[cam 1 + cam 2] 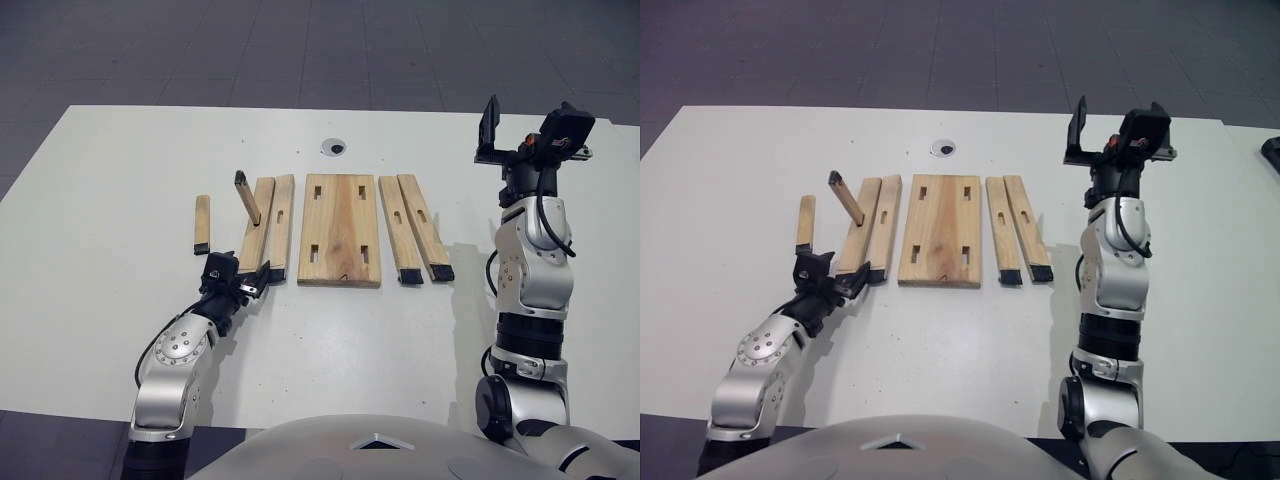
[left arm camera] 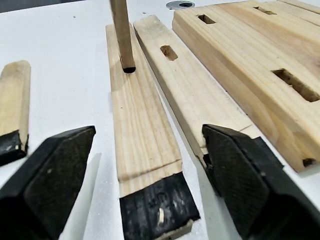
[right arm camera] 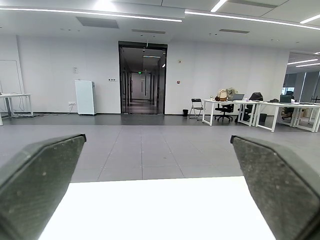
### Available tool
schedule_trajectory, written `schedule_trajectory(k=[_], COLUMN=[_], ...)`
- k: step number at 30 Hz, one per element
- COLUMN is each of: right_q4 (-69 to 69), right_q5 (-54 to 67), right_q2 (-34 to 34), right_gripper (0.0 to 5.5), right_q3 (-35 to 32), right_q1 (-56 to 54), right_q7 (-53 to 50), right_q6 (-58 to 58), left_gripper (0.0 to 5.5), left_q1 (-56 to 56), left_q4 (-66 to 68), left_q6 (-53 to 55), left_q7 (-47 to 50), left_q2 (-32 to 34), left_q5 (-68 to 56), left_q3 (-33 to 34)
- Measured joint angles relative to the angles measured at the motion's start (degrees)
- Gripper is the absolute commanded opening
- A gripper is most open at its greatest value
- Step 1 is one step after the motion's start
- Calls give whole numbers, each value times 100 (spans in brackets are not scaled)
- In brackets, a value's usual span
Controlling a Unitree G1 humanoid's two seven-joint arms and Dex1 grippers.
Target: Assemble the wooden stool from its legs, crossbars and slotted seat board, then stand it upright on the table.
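On the desk (image 1: 120, 180) ahead of your pincers, pretty much everything's lying loose, so you're right at the start of this build.

Biggest piece first: the seat board (image 1: 340, 228) lies flat, slots up, just past the left pincer (image 1: 243, 283) on its inner side and well apart from the right pincer (image 1: 528, 125). Nothing's plugged into it.

Two legs (image 1: 282, 225) lie side by side just in front of the left pincer. It's spread wide, with a jaw on either side of the black-tipped end of the outer leg (image 2: 145, 140), not gripping it. The other two legs (image 1: 398, 228) lie flat beyond the board, between it and the right pincer. That one's up in the air, spread apart and holding nothing.

Smallest bits: one crossbar (image 1: 247, 197) stands tilted with its lower end on that outer leg. It might be poked into the slot, but I can't say for sure. The other crossbar (image 1: 202, 222) lies flat just outside the left pincer.

My read: maybe one joint started, every other joint left, then you've got to stand it upright.
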Motion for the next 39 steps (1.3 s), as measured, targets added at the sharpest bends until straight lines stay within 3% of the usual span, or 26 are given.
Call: schedule_trajectory(k=[8, 26, 33, 37, 39], right_q4=[-41, -225, -185, -7, 79], right_q5=[2, 23, 220, 259, 299], right_q2=[41, 83, 59, -6, -21], right_gripper=[540, 540, 540, 540, 540], right_q3=[16, 15, -28, -30, -35], right_q1=[10, -4, -511, -683, -750], right_q7=[-5, -28, 51, 123, 161], right_q6=[51, 172, 339, 359, 381], left_gripper=[213, 209, 209, 208, 178], left_q1=[-149, -648, -1259, -1304, -1368], left_q4=[-15, 370, 674, 837, 836], left_q6=[660, 871, 1352, 1108, 768], left_q7=[-62, -205, -199, -202, -217], left_q2=[-69, 564, 671, 561, 433], left_q5=[-702, -895, -1078, -1197, -1277], left_q3=[319, 241, 672, 1050, 1143])
